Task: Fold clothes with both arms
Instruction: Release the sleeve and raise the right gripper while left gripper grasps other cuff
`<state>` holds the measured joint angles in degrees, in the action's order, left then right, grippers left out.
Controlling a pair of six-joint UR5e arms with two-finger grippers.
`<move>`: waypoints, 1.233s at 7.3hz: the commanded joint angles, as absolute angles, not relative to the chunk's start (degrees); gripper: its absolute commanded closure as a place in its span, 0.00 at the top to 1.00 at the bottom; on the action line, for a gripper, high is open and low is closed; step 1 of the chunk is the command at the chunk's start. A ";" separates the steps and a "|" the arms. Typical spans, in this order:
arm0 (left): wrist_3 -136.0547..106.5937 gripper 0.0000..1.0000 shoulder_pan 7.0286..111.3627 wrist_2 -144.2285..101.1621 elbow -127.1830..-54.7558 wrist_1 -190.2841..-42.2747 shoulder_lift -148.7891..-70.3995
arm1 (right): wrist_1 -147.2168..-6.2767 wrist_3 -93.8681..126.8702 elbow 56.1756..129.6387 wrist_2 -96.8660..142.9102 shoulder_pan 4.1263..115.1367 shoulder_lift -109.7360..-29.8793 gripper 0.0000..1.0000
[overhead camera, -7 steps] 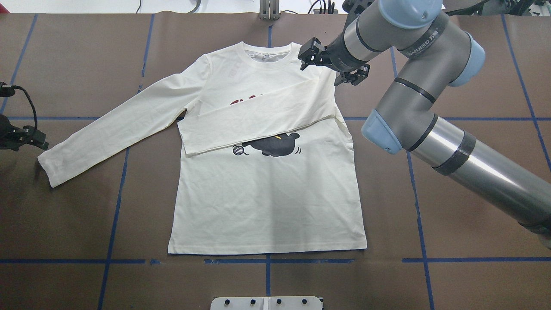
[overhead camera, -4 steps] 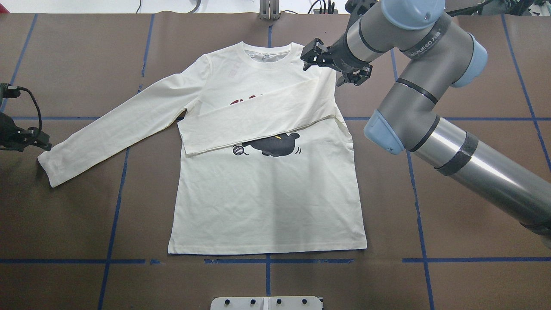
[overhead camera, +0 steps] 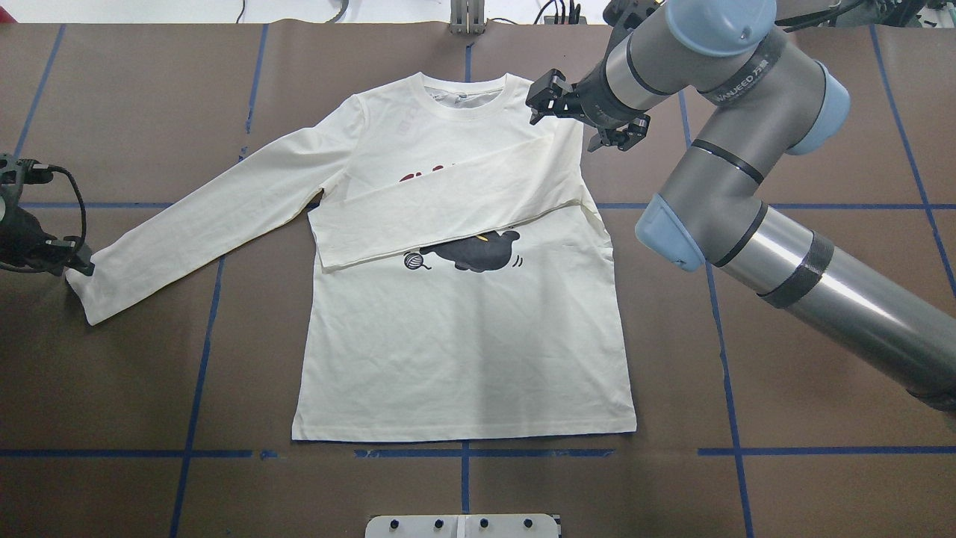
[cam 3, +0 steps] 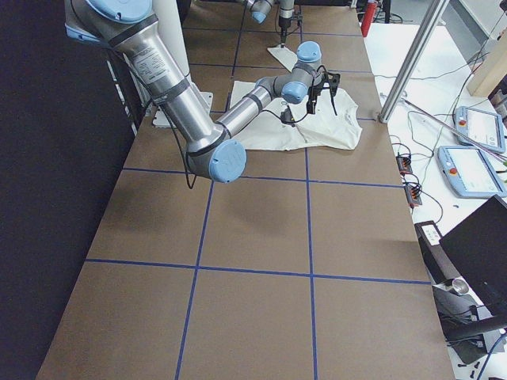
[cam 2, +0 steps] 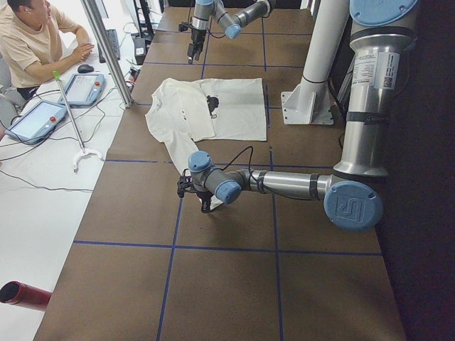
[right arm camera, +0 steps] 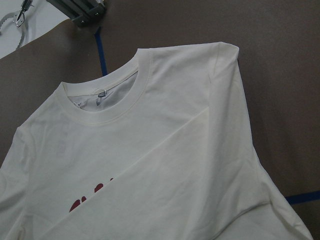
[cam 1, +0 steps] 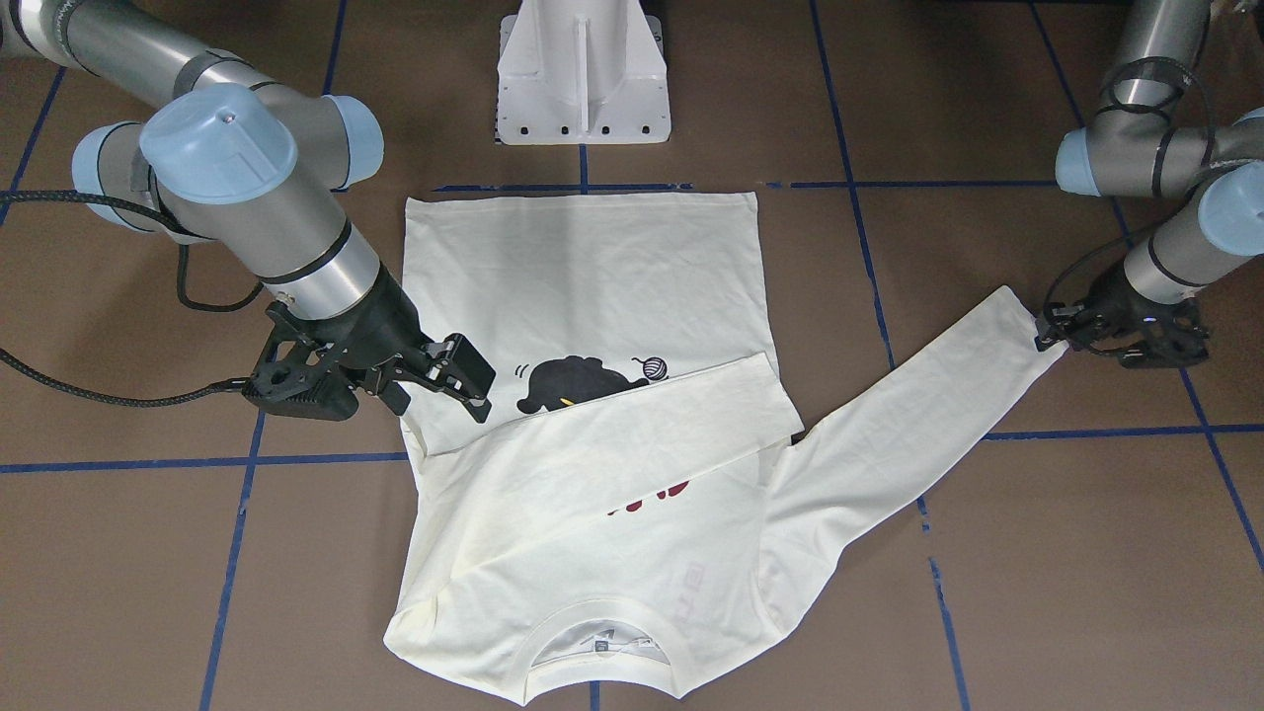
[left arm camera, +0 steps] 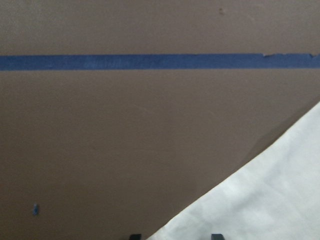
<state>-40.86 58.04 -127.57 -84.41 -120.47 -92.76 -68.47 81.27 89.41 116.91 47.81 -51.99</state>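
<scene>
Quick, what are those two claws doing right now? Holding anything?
Left gripper: open, at the cuff of the shirt's spread sleeve, not gripping it.
Right gripper: open and empty, near the shirt's shoulder.

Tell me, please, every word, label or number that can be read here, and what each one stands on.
"WANJEED", then characters too small to read: on the right arm.
The dark red lettering on the T-shirt: mostly hidden under the folded sleeve, unreadable.
The neck label: too small to read.
The sticker on the left arm: too small to read.
</scene>
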 commanded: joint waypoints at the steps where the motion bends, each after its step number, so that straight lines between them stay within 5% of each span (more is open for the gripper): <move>1: -41.39 0.00 58.01 -127.62 -84.46 -120.41 -92.90 | -68.47 81.30 89.65 116.98 47.90 -52.21 1.00; 3: -41.75 0.00 58.01 -128.32 -85.25 -119.80 -93.16 | -68.47 81.30 90.17 116.98 47.90 -52.99 1.00; 5: -41.75 0.00 58.18 -131.37 -93.98 -112.92 -94.91 | -68.38 81.21 92.36 118.03 49.91 -55.61 1.00; 7: -48.37 0.00 60.73 -135.08 -96.94 -94.56 -109.60 | -68.47 74.84 98.23 118.82 53.42 -63.33 1.00; 9: -63.62 0.00 59.51 -134.91 -96.07 -94.83 -123.15 | -68.38 69.64 103.26 118.83 57.46 -71.68 1.00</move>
